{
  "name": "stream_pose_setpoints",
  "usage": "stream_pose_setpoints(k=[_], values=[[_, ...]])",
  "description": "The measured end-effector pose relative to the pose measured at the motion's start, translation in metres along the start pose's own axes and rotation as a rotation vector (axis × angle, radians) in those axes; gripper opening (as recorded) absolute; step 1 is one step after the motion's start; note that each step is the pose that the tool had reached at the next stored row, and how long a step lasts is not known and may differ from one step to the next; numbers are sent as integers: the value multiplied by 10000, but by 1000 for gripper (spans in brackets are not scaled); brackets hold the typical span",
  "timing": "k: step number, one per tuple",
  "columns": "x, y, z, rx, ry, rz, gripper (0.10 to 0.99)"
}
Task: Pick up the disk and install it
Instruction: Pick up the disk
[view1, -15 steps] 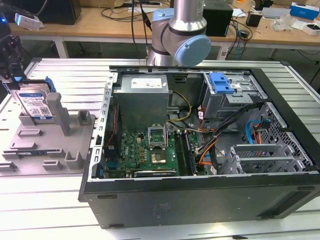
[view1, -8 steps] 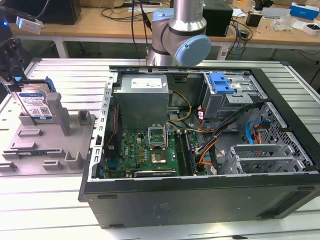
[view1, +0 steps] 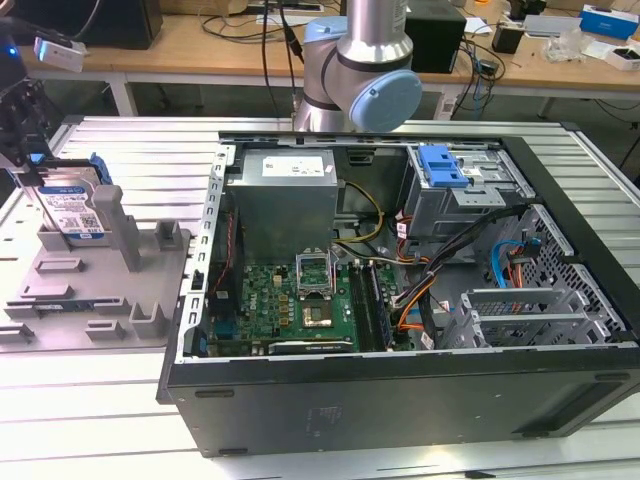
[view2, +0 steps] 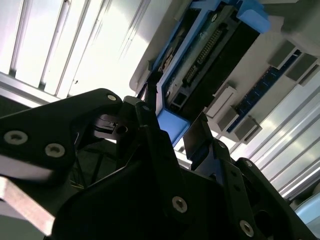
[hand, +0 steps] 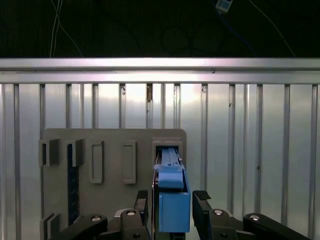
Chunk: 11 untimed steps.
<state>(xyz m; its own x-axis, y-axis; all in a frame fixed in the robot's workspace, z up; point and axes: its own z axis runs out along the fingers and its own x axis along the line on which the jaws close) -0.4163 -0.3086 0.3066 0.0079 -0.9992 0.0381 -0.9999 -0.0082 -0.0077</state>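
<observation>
Gripper astride upright, blue-railed silver disk

Bright even light; glare whitens the ribbed table (second wrist view), fingers in shadow.

Open black computer case on ribbed metal desk; green motherboard, grey power supply, blue-latched drive cage inside. Grey slotted fixture plate beside the case, toward the exterior view's left.

Silver disk with blue rail, apparently white-and-blue label, black tool, grey fixture, green circuit board
</observation>
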Motion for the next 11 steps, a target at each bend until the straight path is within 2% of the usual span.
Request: stream_pose_setpoints(k=[11], values=[[-3,4,66,-1,0,-13,482]])
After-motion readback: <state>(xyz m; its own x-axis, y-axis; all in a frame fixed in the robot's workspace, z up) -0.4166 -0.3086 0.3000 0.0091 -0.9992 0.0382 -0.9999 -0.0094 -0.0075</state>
